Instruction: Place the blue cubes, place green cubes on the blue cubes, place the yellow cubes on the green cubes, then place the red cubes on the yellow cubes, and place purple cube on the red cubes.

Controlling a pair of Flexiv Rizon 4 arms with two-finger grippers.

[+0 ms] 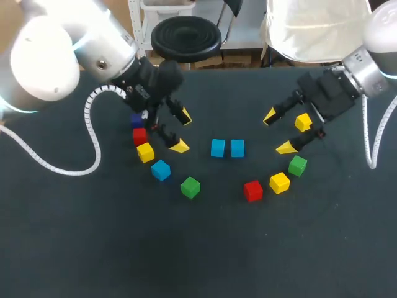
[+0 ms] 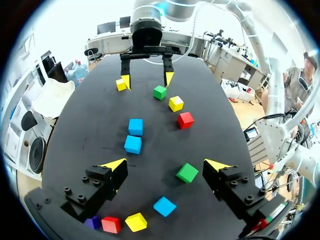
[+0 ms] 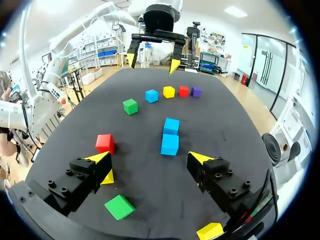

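Our left tool (image 1: 182,131) and right tool (image 1: 278,132) gape empty. We should straddle the small green cube (image 1: 190,187) squarely.

bare table (image 1: 198,248) all round the middle blue pair (image 1: 227,148), left cluster (image 1: 145,152) and right cluster (image 1: 280,182) crowd the sides

Three blue (image 1: 217,148) (image 1: 237,148) (image 1: 160,169), three yellow (image 1: 145,152) (image 1: 280,182) (image 1: 303,121), two green (image 1: 190,187) (image 1: 298,165), two red (image 1: 139,136) (image 1: 252,190), one purple (image 1: 136,121).

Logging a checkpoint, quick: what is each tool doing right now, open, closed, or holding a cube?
Left tool: open, holding nothing.
Right tool: open, holding nothing.
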